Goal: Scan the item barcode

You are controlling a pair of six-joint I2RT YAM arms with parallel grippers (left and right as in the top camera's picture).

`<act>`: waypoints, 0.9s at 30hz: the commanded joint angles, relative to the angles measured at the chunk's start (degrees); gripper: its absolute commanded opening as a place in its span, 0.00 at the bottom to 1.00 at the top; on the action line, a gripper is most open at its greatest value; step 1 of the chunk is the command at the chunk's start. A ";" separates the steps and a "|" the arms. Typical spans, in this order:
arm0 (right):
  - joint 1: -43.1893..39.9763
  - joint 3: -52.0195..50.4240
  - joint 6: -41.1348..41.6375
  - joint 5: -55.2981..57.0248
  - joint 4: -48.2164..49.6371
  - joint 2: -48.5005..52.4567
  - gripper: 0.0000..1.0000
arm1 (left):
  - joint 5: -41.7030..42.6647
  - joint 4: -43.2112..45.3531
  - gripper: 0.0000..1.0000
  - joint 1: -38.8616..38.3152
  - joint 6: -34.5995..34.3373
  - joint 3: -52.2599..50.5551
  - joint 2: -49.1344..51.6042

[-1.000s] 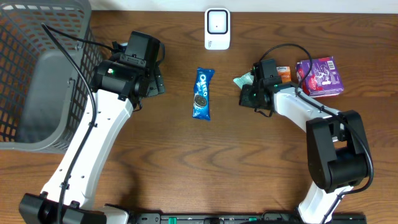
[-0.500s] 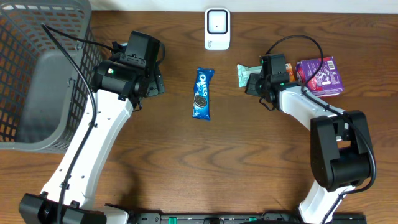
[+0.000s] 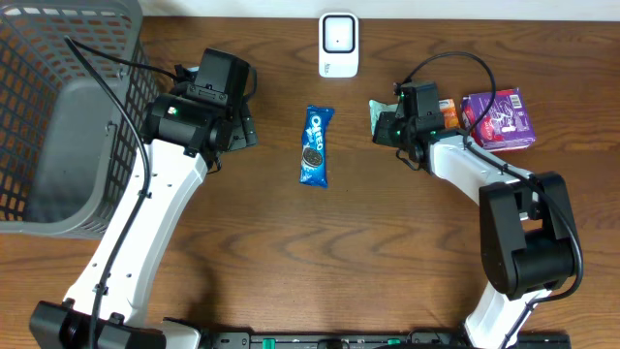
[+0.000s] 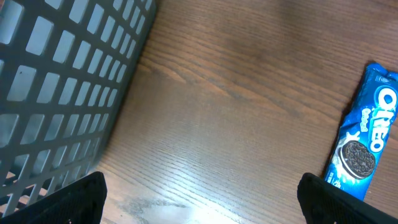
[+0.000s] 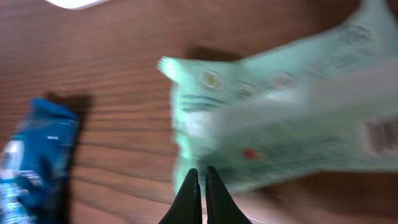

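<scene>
Brown wooden tabletop (image 3: 320, 252) fills our overhead view. We see the right gripper (image 5: 200, 177) clenched on the lower edge of a mint-green plastic packet (image 5: 280, 118), upper right of centre, near the white rectangular scanner (image 3: 338, 44) at top centre. Our left gripper (image 4: 202, 199) stands released, left of a blue Oreo cookie wrapper (image 3: 316, 145).

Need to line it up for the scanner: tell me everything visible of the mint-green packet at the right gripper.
The mint-green packet is a flat, glossy film pouch with small printed icons and a barcode near one end. Blurred in the wrist view, it hangs over the wood table, shadow beneath. The shut right gripper appears to pinch its edge.
</scene>
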 commanded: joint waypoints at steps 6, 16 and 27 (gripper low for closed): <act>3.23 0.11 1.11 -13.73 4.85 -3.67 0.23 | -0.37 -0.17 0.98 0.13 -0.50 0.09 0.11; 8.63 0.09 8.92 -11.04 4.17 1.90 0.56 | -0.37 -0.17 0.98 0.13 -0.50 0.09 0.11; 8.92 0.09 14.05 -20.61 10.34 10.51 0.49 | -0.37 -0.17 0.98 0.13 -0.50 0.09 0.11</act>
